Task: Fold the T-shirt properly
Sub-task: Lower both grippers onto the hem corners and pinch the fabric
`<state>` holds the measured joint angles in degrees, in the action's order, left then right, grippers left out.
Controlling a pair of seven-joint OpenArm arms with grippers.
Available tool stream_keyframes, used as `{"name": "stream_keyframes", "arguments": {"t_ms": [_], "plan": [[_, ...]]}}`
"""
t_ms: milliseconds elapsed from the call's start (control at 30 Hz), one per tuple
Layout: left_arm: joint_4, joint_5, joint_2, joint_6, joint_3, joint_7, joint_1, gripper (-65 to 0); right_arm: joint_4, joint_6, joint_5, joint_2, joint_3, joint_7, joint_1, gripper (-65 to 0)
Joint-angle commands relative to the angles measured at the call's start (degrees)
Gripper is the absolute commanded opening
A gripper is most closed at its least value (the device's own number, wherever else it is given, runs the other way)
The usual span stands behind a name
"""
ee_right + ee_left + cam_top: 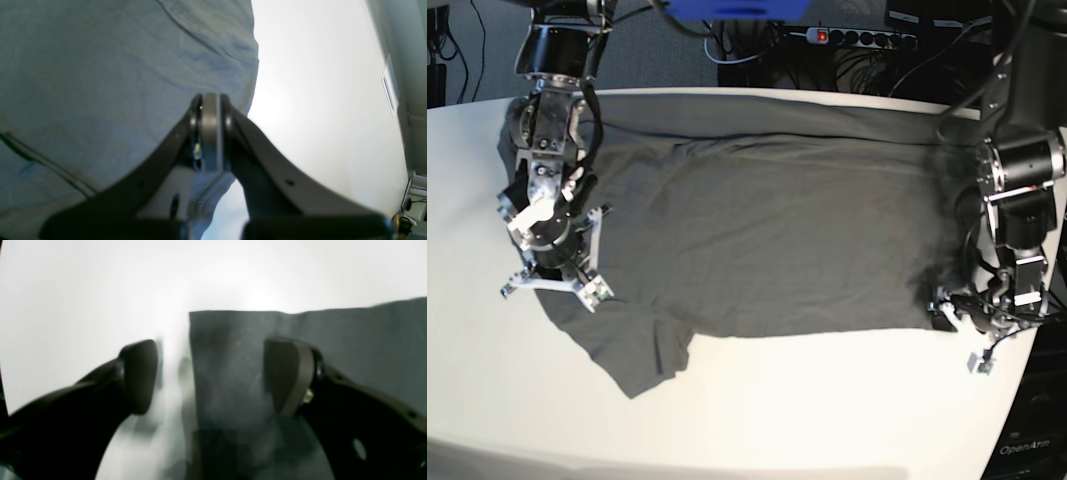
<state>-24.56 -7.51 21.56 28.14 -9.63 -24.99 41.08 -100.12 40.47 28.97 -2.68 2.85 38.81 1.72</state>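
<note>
T-shirt [767,240] lies across white worktop [807,400], lengthwise fold apparently made, sleeve trailing, crosswise folds left. Left gripper [210,376] fingers apart, straddling hem corner, not yet clamped. Right gripper [210,110] fingers together over cloth; pinch unclear.

Soft, thin cloth on the T-shirt [767,230], matt dark olive-grey, faintly creased and showing a fine weave up close. The table [757,400] under it is smooth white, with a mild sheen. The left gripper [213,376] looks like black matt plastic; the right gripper [210,100] has dull grey pads.
</note>
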Motion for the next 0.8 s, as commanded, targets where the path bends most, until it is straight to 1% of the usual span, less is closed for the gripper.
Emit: {"name": "stream_keyframes", "arguments": {"t_ms": [0,67,100,433,567,667,767], "plan": [[-0.81,0.52,0.72,-1.02,-0.26,1.13,2.13,-14.7,-1.12,-0.47,-0.36,-0.18,-0.08,-0.79,1.05,-63.5],[-0.81,0.61,0.81,-4.62,-0.26,1.21,2.04,-14.6,-1.12,-0.47,-0.36,-0.18,-0.08,-0.79,1.05,-63.5],[-0.81,0.61,0.9,-5.24,-0.26,1.21,2.04,-14.6,-1.12,-0.47,-0.36,-0.18,-0.08,-0.79,1.05,-63.5],[-0.81,0.61,0.72,-5.24,-0.26,1.3,1.16,-14.6,-1.2,-0.47,-0.36,-0.18,-0.08,-0.87,-0.09,-63.7],[-0.81,0.61,-0.24,-5.5,-0.26,1.3,1.16,-14.6,-1.2,-0.47,-0.36,-0.18,-0.08,-0.87,-0.09,-63.7],[-0.81,0.61,-0.33,-5.59,-0.26,1.3,0.9,-14.6,-1.2,-0.47,-0.36,-0.18,-0.08,-0.87,-0.18,-63.7],[-0.81,0.61,-0.51,-5.59,-0.26,2.36,0.81,-14.6,-1.2,-0.47,-0.36,-0.18,-0.08,-0.87,-0.18,-63.8]]}}
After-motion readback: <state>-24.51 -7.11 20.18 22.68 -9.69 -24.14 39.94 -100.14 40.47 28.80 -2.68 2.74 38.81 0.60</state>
